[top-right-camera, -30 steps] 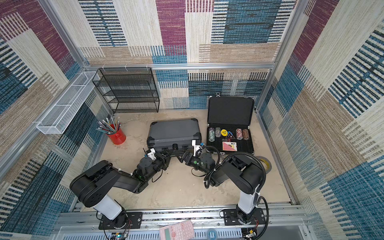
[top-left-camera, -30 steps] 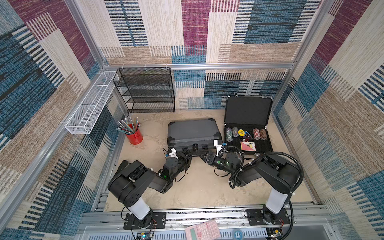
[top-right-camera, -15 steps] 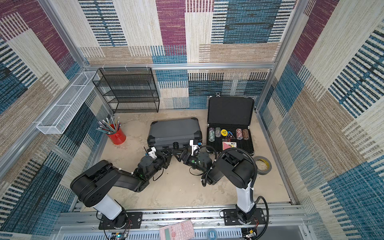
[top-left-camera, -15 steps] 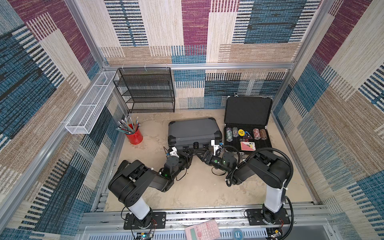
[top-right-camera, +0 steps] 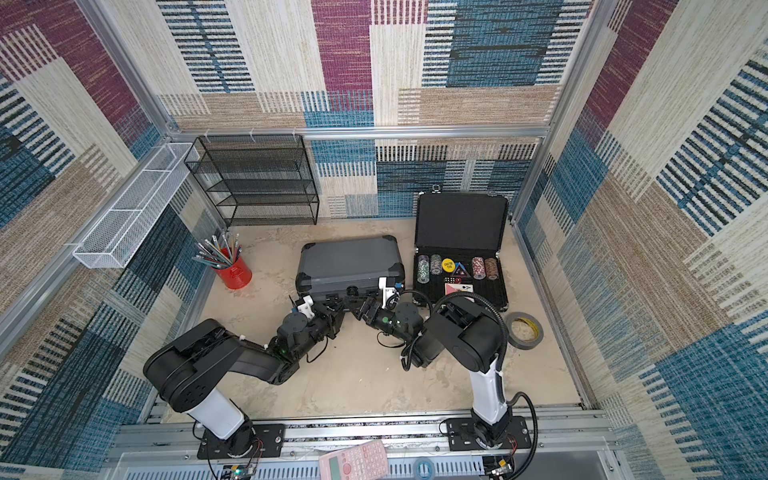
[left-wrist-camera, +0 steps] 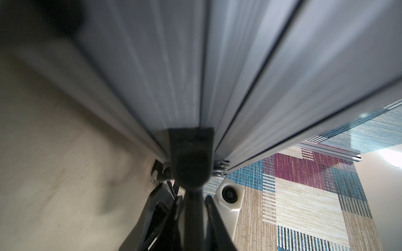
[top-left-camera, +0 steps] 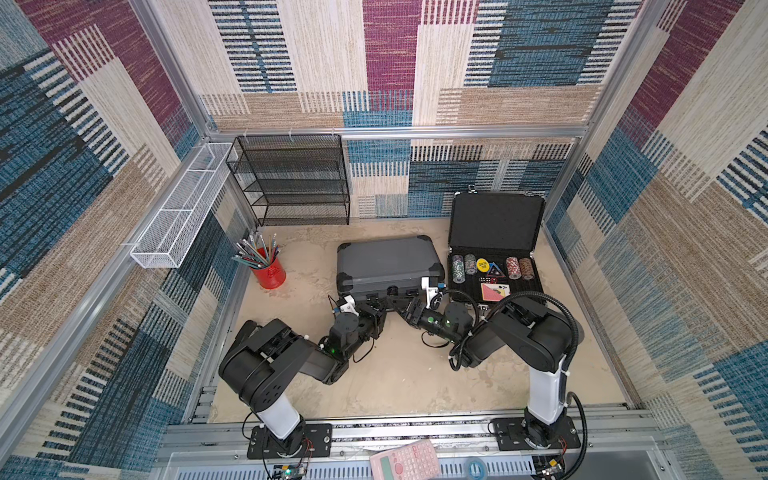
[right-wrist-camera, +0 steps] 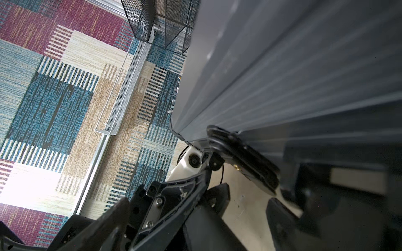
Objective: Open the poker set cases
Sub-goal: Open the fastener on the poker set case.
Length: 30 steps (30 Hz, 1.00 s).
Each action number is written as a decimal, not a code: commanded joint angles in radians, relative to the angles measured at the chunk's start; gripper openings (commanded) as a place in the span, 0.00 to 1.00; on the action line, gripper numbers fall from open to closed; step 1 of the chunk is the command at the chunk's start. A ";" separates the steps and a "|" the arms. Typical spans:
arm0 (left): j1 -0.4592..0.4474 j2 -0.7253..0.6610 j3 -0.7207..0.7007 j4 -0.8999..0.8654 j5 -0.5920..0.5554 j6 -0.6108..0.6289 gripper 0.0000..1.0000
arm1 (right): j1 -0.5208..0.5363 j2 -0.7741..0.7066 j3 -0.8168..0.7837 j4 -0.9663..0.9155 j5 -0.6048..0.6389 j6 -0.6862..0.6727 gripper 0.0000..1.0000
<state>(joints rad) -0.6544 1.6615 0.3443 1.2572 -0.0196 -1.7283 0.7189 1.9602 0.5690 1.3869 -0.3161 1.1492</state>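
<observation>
Grey ribbed shell with black corner caps: in both top views the grey poker case [top-left-camera: 386, 262] lies shut in the middle of the table [top-left-camera: 395, 374]. The black poker case [top-left-camera: 496, 224] sits just beside it, already open with its chips [top-left-camera: 515, 268] showing. The left gripper [top-left-camera: 379, 304] and right gripper [top-left-camera: 402, 305] meet close together at the grey case's front edge.

Left wrist view: the fingers [left-wrist-camera: 192, 178] are clenched on a dark fitting of the case, their tip pressed against the ribbed front.

Right wrist view: the right jaws stand wide, grasping nothing, beside a black fitting [right-wrist-camera: 243, 160]; whether it is a latch or the handle's end I cannot tell.

My judgement is that the case is stiff, heavy with chips, and smooth enough to slide. It is best taken at the front lip, by the latches.
</observation>
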 commanded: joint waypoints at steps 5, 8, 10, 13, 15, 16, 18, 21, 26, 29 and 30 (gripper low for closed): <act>-0.002 -0.004 0.018 0.153 0.019 0.006 0.00 | -0.008 0.028 0.003 0.096 -0.009 0.024 1.00; -0.002 -0.001 0.021 0.153 0.020 0.005 0.00 | -0.010 0.037 0.008 0.115 -0.014 0.032 1.00; -0.004 0.001 0.021 0.153 0.020 0.004 0.00 | -0.011 0.041 0.018 0.116 -0.021 0.034 0.99; -0.004 0.006 0.021 0.153 0.020 0.004 0.00 | -0.012 0.049 0.035 0.127 -0.034 0.039 1.00; -0.004 0.009 0.021 0.153 0.020 0.003 0.00 | -0.012 0.052 0.043 0.139 -0.043 0.045 1.00; -0.004 0.011 0.020 0.153 0.020 0.002 0.00 | -0.012 0.054 0.043 0.145 -0.044 0.047 1.00; -0.004 0.013 0.021 0.153 0.020 0.001 0.00 | -0.013 0.057 0.045 0.154 -0.044 0.053 1.00; -0.004 0.014 0.019 0.155 0.019 0.000 0.00 | -0.020 0.065 0.040 0.185 -0.046 0.069 1.00; -0.004 0.015 0.017 0.155 0.020 -0.005 0.00 | -0.027 0.081 0.033 0.266 -0.054 0.110 1.00; -0.003 0.017 0.018 0.154 0.019 -0.006 0.00 | -0.027 0.074 0.025 0.278 -0.054 0.108 0.99; -0.005 0.018 0.019 0.153 0.019 -0.006 0.00 | -0.028 0.071 0.022 0.272 -0.049 0.104 0.99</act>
<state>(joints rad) -0.6556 1.6833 0.3542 1.2552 -0.0299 -1.7466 0.6968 2.0312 0.5949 1.4117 -0.3889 1.2011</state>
